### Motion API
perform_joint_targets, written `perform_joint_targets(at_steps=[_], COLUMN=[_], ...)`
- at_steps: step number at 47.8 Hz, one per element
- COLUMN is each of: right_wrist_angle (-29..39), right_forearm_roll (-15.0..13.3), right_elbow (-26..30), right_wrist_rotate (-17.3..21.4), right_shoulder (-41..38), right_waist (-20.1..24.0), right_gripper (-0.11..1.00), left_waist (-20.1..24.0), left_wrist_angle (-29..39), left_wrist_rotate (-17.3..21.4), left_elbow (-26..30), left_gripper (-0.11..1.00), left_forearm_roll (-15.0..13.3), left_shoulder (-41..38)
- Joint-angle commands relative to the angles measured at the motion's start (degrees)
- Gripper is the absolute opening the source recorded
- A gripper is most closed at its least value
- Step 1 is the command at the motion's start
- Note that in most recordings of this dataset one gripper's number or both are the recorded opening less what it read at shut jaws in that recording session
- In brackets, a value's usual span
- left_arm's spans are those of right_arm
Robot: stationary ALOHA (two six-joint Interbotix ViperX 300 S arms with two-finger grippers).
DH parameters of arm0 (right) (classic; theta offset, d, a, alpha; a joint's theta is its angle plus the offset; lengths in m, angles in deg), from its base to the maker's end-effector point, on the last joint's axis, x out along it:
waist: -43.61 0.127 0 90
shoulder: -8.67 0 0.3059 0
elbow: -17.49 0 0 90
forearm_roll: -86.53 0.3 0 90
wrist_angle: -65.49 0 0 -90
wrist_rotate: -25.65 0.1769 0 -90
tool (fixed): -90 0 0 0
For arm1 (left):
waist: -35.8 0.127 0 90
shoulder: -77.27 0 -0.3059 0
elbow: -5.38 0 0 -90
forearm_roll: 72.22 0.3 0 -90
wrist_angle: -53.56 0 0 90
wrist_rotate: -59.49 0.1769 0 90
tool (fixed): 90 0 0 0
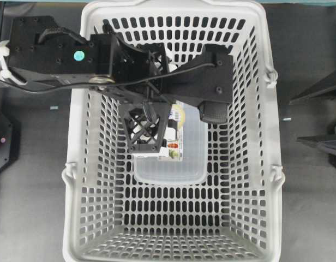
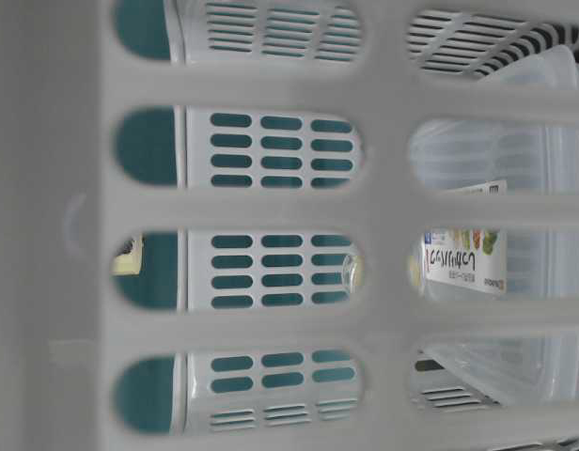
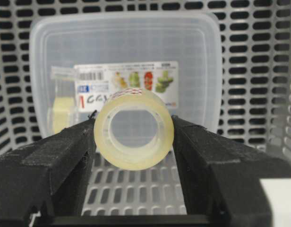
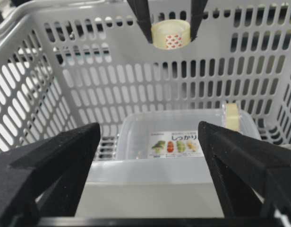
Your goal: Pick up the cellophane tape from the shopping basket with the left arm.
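The cellophane tape [image 3: 133, 158], a pale-yellow roll, sits pinched between the two black fingers of my left gripper [image 3: 133, 120], which is shut on it. In the right wrist view the same tape [image 4: 170, 34] hangs high between those fingers [image 4: 141, 19], well above the floor of the light-grey shopping basket [image 4: 89, 85]. From overhead the left arm [image 1: 119, 60] reaches across the basket [image 1: 75, 114] and covers part of the tape. My right gripper [image 4: 149, 126] stands wide open at the basket's near rim, with nothing between its fingers.
A clear rectangular container [image 1: 187, 164] with a printed label [image 4: 176, 144] lies on the basket floor under the left gripper. Another pale-yellow roll [image 4: 232, 116] rests at the container's edge. Slotted basket walls [image 3: 259, 71] enclose all sides.
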Motion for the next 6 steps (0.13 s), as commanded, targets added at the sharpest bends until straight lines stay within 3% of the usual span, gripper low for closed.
perform_joint_targets(at_steps=[1, 6], right_wrist_angle=[-0.8, -1.0], right_forearm_roll=[0.1, 0.1], right_elbow=[0.5, 0.5], right_wrist_rotate=[0.1, 0.1], right_shoulder=[-0.3, -0.3], right_waist=[0.2, 0.2], right_gripper=[0.80, 0.80], left_waist=[-0.2, -0.2], left_wrist_angle=[0.1, 0.7], left_wrist_rotate=[-0.1, -0.1], left_elbow=[1.2, 1.2], left_gripper=[0.50, 0.50], left_forearm_roll=[0.2, 0.2], left_shoulder=[0.8, 0.8])
